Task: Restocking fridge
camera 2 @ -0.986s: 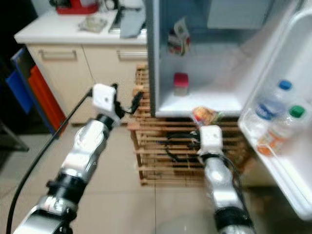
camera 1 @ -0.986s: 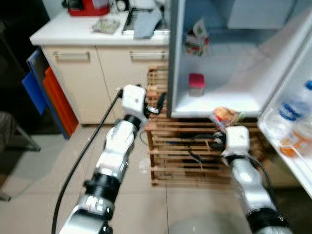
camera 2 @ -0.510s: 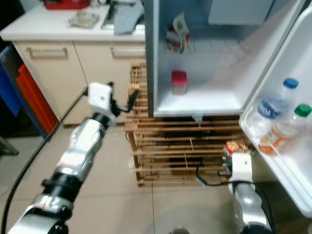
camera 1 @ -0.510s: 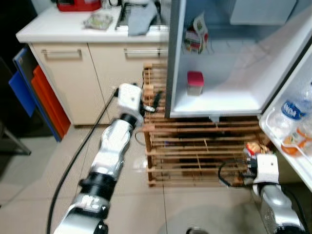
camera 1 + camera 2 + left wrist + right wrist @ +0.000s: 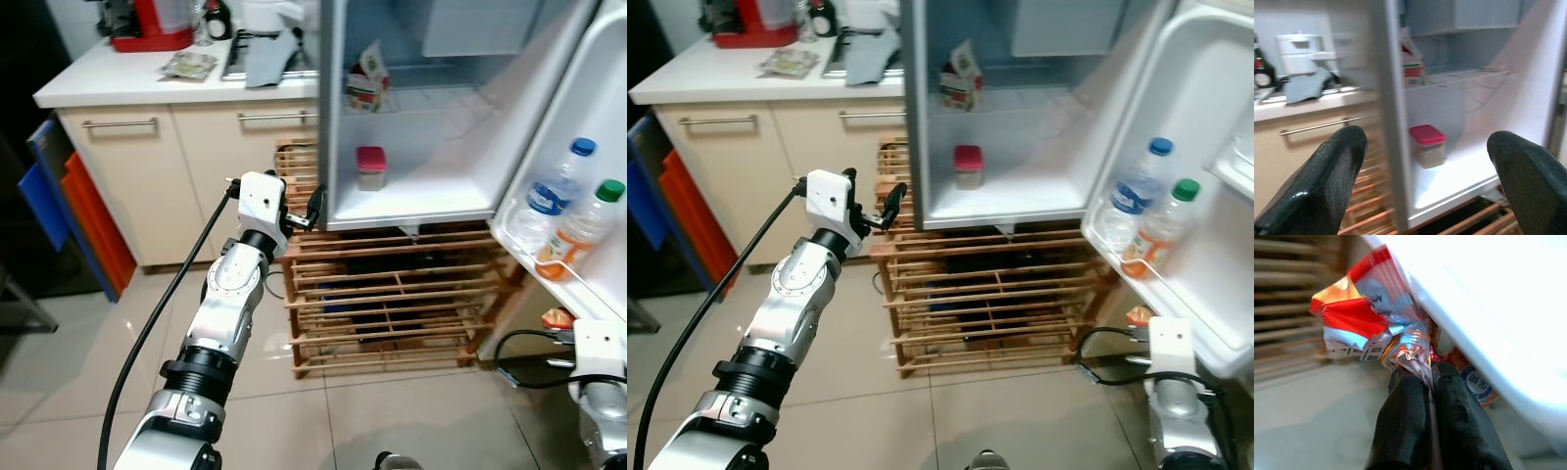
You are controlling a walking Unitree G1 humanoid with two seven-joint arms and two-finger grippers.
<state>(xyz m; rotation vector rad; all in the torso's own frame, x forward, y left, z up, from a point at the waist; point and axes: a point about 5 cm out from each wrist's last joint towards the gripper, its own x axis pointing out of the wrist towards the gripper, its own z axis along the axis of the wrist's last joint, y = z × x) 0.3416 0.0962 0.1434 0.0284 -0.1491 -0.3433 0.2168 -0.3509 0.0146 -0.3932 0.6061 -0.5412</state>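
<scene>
The fridge (image 5: 421, 196) stands open on a wooden rack. Its lower shelf holds a red-lidded container (image 5: 370, 166), and a carton (image 5: 364, 83) sits on the shelf above. The door (image 5: 598, 98) swings out to the right, with two bottles (image 5: 554, 186) in its lower bin. My left gripper (image 5: 306, 212) is open and held up beside the fridge's left wall, level with the lower shelf. My right gripper (image 5: 1422, 379) is low at the right, under the door's bottom edge. It is shut on a crinkled red, orange and white snack packet (image 5: 1364, 313).
A slatted wooden rack (image 5: 392, 294) fills the space below the fridge. To the left stands a cream cabinet (image 5: 147, 176) with a white counter carrying a red appliance (image 5: 152, 24) and a grey cloth. Blue and orange boards (image 5: 59, 206) lean beside it. Tiled floor lies in front.
My right gripper has carried the packet down and to the right, from the fridge's lower front edge to beneath the door. The left arm stays raised by the fridge. The camera view has shifted.
</scene>
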